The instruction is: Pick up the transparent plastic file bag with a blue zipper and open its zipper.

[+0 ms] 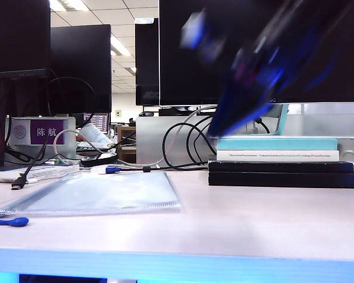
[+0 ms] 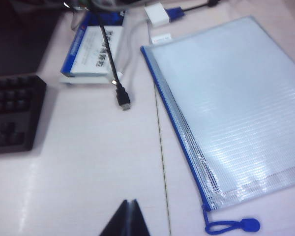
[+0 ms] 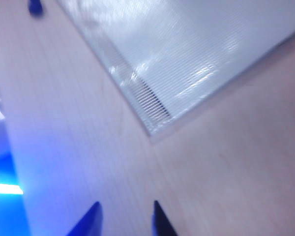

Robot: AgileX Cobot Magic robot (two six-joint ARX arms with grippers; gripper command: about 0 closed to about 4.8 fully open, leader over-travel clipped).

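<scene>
The table point(image 1: 253, 224) is seen from a low exterior camera at its front edge, aimed level across the top toward monitors behind. Both wrist cameras are pointed down at the tabletop — the left from higher up, the right closer in and blurred. The transparent plastic file bag point(image 1: 94, 193) is shared by all three views — most of it in the left wrist view point(image 2: 231, 108), one corner in the right point(image 3: 187, 54).
</scene>
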